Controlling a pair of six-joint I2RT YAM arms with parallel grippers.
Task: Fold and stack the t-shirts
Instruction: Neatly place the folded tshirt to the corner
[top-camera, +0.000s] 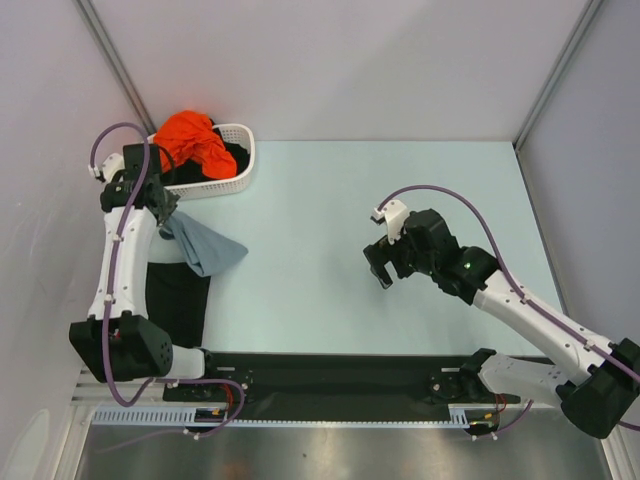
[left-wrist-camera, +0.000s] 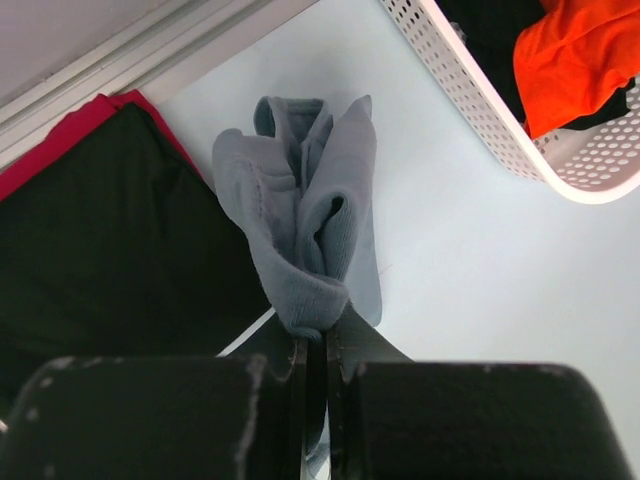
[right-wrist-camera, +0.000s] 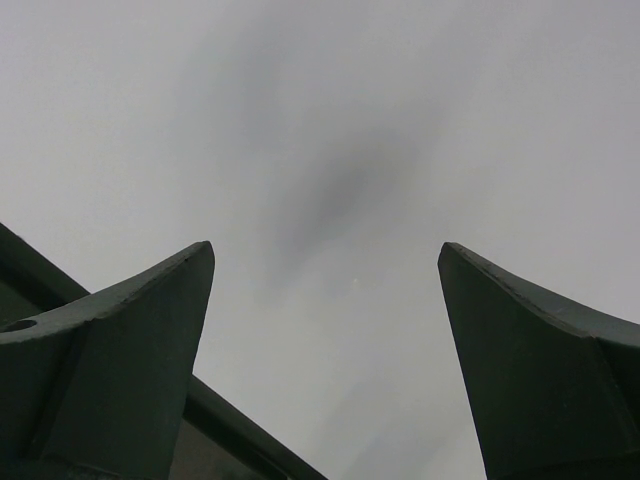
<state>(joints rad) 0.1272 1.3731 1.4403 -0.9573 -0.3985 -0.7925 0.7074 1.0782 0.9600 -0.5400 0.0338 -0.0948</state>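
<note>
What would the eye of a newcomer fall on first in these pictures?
The orange shirt, heaped in the white basket at the far left, stands out most. Just in front of it, the left gripper is shut on a bunched grey-blue shirt, next to a black shirt lying flat. The right gripper hangs open over the table.

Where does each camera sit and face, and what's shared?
Top external: above, behind, looking down at the table; left arm and right arm show.
Left wrist: past the left gripper, shut on the grey-blue t-shirt, toward the basket.
Right wrist: blank surface between the right gripper's open fingers.
Shared: top and left wrist show that t-shirt.
</note>
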